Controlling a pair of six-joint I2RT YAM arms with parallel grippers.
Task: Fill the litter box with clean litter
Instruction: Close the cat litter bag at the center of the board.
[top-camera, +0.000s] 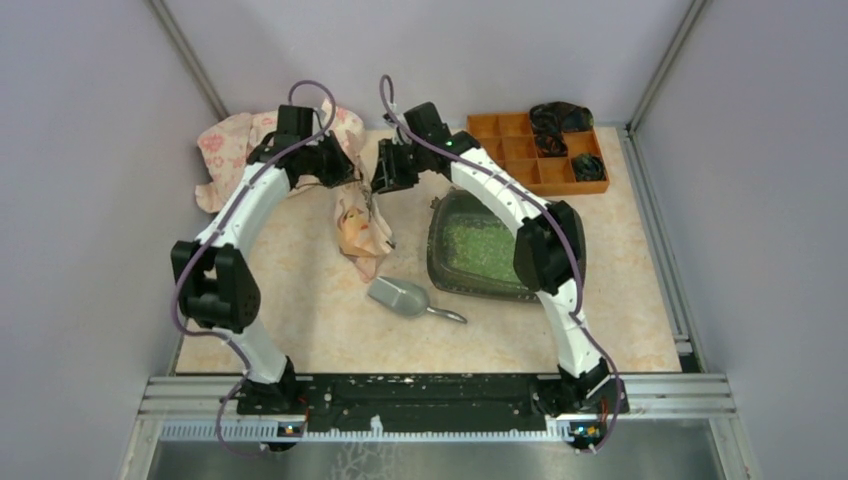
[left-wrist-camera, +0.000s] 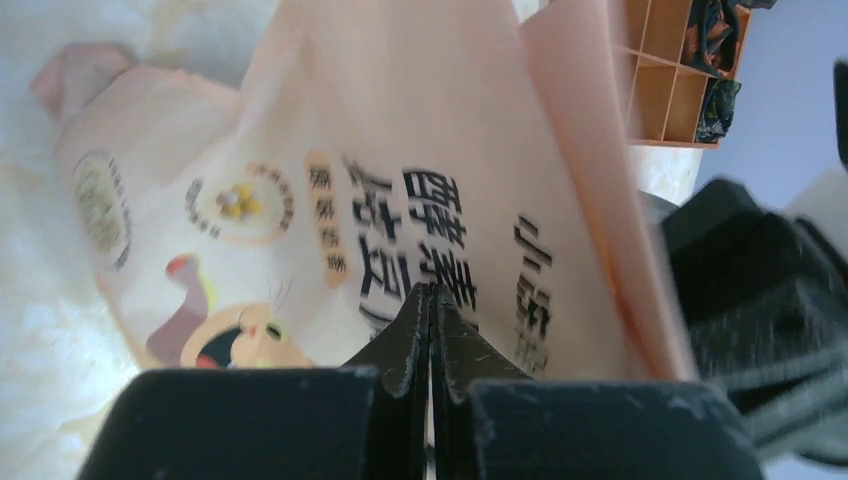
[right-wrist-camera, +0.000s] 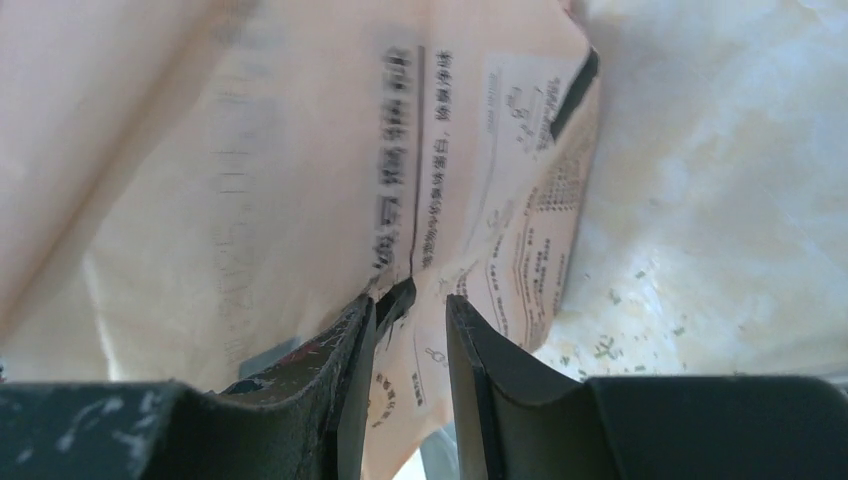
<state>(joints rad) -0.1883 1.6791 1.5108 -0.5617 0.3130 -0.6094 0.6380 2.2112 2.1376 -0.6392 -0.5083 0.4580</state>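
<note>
Beige table (top-camera: 300, 310) carries the dark grey plastic litter box (top-camera: 437, 262) of light-green granular litter (top-camera: 478, 245) beside the right jaws, whose narrow gap could let the peach printed paper bag (top-camera: 362, 232), pinched by the left jaws, sag and spill.

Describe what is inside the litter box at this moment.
The dark litter box holds light-green litter granules spread over its floor. The right arm crosses above its right side, so whatever lies under there cannot be seen.
</note>
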